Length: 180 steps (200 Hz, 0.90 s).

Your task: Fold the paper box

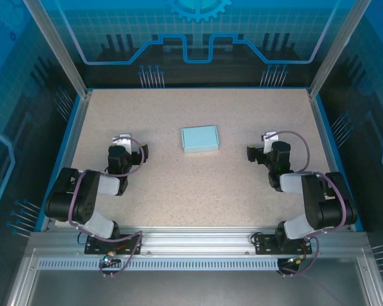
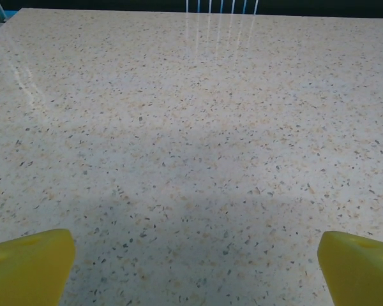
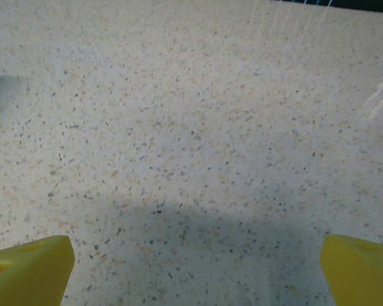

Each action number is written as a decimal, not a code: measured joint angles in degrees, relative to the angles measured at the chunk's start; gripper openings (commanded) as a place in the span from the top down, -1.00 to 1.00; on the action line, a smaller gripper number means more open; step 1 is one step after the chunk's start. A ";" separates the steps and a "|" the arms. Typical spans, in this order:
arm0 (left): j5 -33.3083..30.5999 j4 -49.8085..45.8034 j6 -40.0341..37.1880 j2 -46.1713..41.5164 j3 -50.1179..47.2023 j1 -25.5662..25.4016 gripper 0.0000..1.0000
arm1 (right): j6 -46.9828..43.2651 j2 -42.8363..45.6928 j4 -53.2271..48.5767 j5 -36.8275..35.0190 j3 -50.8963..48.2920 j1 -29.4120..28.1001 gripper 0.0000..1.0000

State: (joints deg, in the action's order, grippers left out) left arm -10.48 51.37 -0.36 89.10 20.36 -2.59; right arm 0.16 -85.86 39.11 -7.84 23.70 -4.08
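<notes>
The paper box lies mid-worktop as a closed flat rectangle, so the folding looks finished, or nearly. The left claw and right claw both gape empty, well apart from it. Any last pressing of the box would mean reaching inward.

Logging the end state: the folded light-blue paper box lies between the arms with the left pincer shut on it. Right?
No: the left pincer is open and holds nothing, as the left wrist view shows. The folded paper box lies between the left arm and the right arm.
</notes>
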 measured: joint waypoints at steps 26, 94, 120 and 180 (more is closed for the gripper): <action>1.20 0.02 0.22 0.00 0.52 0.94 -0.98 | 0.00 -0.15 1.44 1.20 0.02 0.00 -1.00; 1.99 -0.02 0.22 0.00 0.52 0.94 -0.98 | -0.02 -0.15 2.54 2.10 0.02 0.00 -1.00; 2.01 -0.02 0.22 0.00 0.55 0.94 -0.98 | -0.02 -0.15 2.54 2.10 0.02 0.00 -1.00; 2.01 -0.02 0.22 0.00 0.55 0.94 -0.98 | -0.02 -0.15 2.54 2.10 0.02 0.00 -1.00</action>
State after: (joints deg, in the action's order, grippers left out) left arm -8.47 51.35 -0.14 89.10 20.91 -1.65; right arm 0.14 -86.02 41.65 -5.74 23.73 -4.08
